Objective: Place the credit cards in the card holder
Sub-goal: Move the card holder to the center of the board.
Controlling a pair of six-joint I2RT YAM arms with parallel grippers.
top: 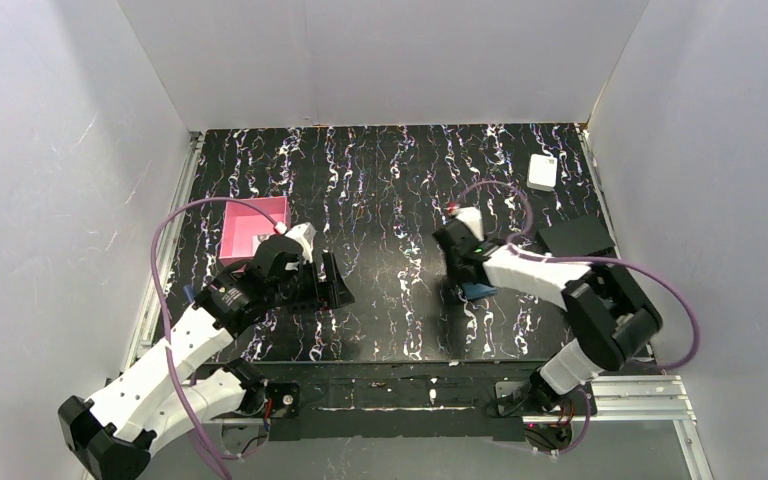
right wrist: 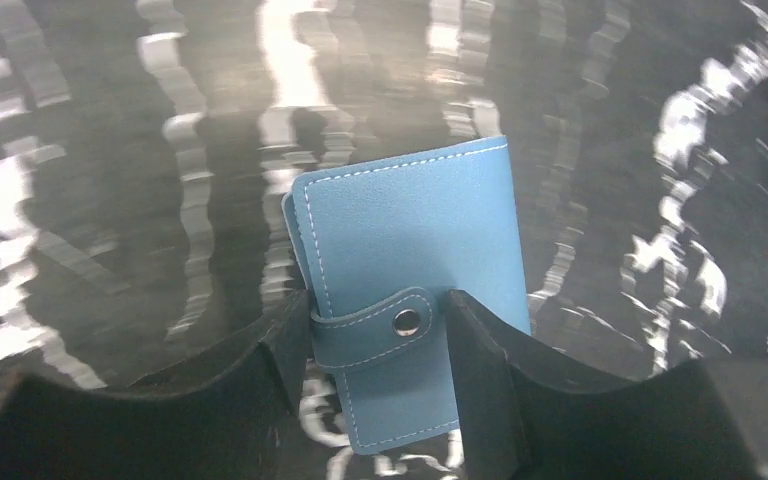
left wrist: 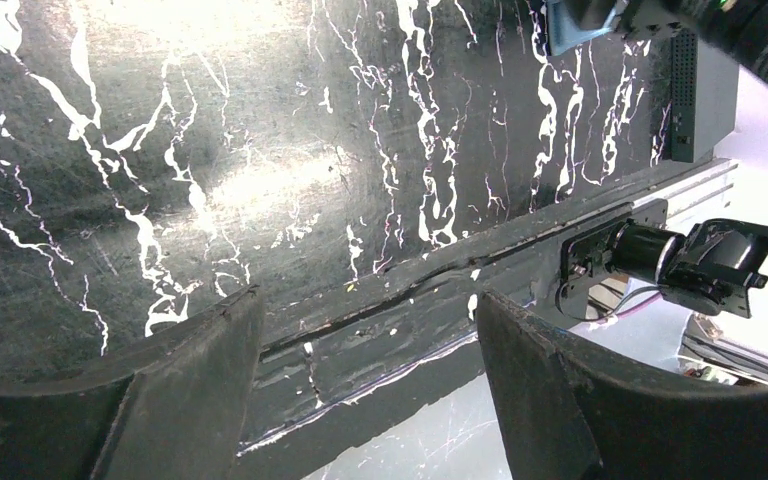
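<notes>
The card holder [right wrist: 410, 230] is a teal-blue wallet lying closed on the black marbled table, its snap tab [right wrist: 375, 328] buttoned. It shows small under the right wrist in the top view [top: 478, 291] and at the upper edge of the left wrist view [left wrist: 578, 25]. My right gripper [right wrist: 380, 315] [top: 465, 283] is part open over the tab, one finger at the spine edge, the other on the cover by the snap. My left gripper [top: 332, 280] [left wrist: 365, 310] is open and empty above the near table edge. A pale patch [top: 262, 240] in the pink tray may be credit cards; I cannot tell.
A pink square tray [top: 245, 222] stands at the left, just behind the left wrist. A white box [top: 543, 171] lies at the back right. A flat black rectangle [top: 575, 237] lies at the right edge, also in the left wrist view [left wrist: 705, 100]. Grey walls enclose the table.
</notes>
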